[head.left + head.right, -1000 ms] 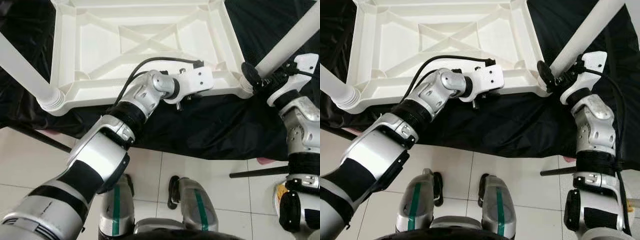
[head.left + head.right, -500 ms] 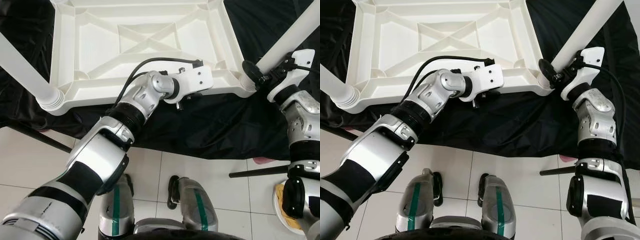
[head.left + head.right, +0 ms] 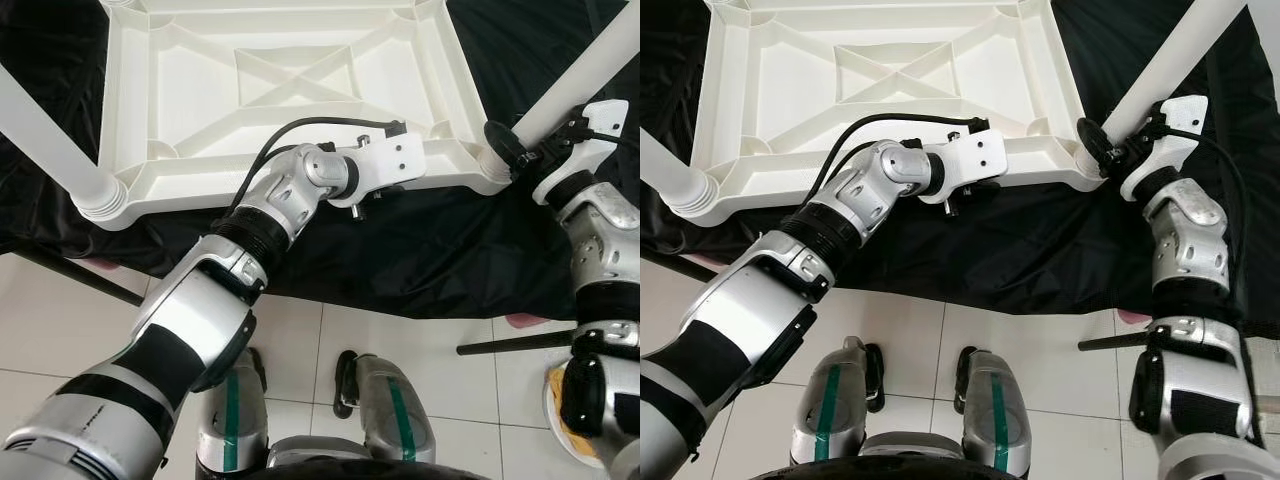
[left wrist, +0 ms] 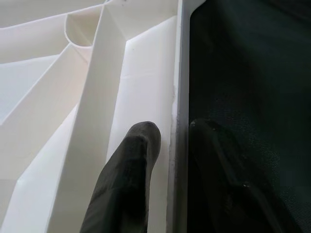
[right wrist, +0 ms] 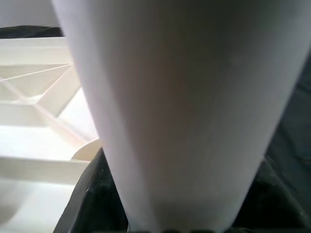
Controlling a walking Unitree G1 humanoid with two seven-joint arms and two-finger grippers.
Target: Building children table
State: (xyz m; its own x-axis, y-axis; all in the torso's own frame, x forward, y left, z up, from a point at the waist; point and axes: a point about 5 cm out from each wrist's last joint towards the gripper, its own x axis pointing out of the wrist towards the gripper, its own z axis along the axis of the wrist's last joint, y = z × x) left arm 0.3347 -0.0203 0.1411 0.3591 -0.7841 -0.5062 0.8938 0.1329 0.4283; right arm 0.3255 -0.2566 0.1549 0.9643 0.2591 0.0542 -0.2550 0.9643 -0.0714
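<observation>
An upturned white plastic table top [image 3: 290,75] lies on a black cloth. My left gripper [image 4: 175,128] is open astride the table top's near rim [image 4: 176,97], with one finger [image 4: 131,174] inside the rim and the other outside over the cloth. A white leg [image 3: 575,90] stands slanted in the near right corner socket [image 3: 490,170]. My right gripper [image 3: 507,150] is shut on this leg just above the socket, and the leg [image 5: 180,111] sits very close in the right wrist view. Another white leg [image 3: 45,135] stands in the near left corner.
The black cloth [image 3: 400,250] hangs over the near edge down to a pale tiled floor [image 3: 400,340]. Thin dark rods lie on the floor at the left [image 3: 85,278] and the right [image 3: 515,344]. My own feet [image 3: 385,400] stand below.
My right wrist has shifted and turned a little on the right leg near the corner socket. The left arm and the table top have stayed still.
</observation>
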